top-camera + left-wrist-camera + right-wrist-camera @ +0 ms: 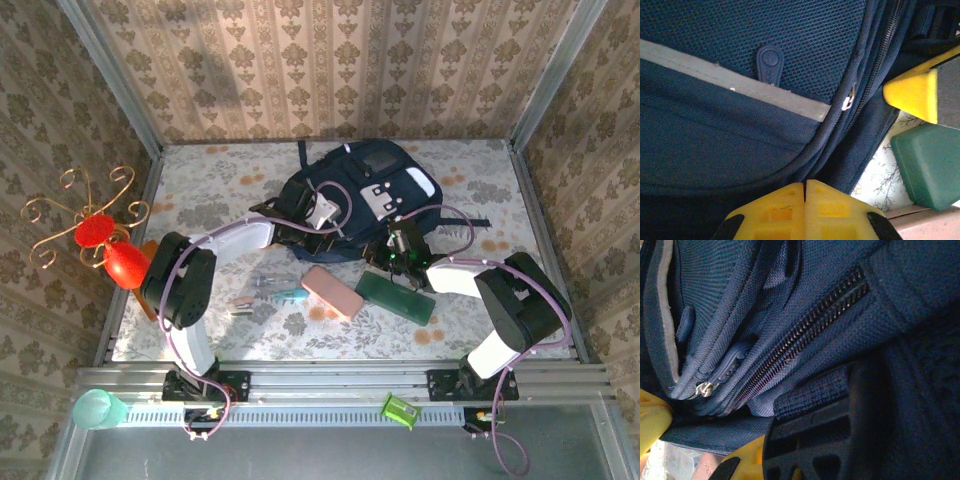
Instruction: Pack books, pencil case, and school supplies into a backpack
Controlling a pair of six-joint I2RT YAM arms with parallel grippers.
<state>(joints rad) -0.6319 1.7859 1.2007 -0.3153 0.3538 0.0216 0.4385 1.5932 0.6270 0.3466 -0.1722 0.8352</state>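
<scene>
Left arm [240, 240]: white shell links, black rounded joint housings, black base. Right arm [495, 345]: same build, white links with a bulky black elbow housing. A lilac cable [470, 230] runs along each arm in loose loops from base to wrist. Left fingers [780, 212]: bright yellow moulded plastic with square recesses on top, and black mounts [727, 227] at either side. Right fingers [650, 420]: yellow too, beside a black ribbed bracket [810, 450] with cut-out slots.

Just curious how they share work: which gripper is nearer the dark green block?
Right. The right gripper is at the backpack's near edge, just beyond the dark green block. The left gripper is further left, against the backpack's front.
</scene>
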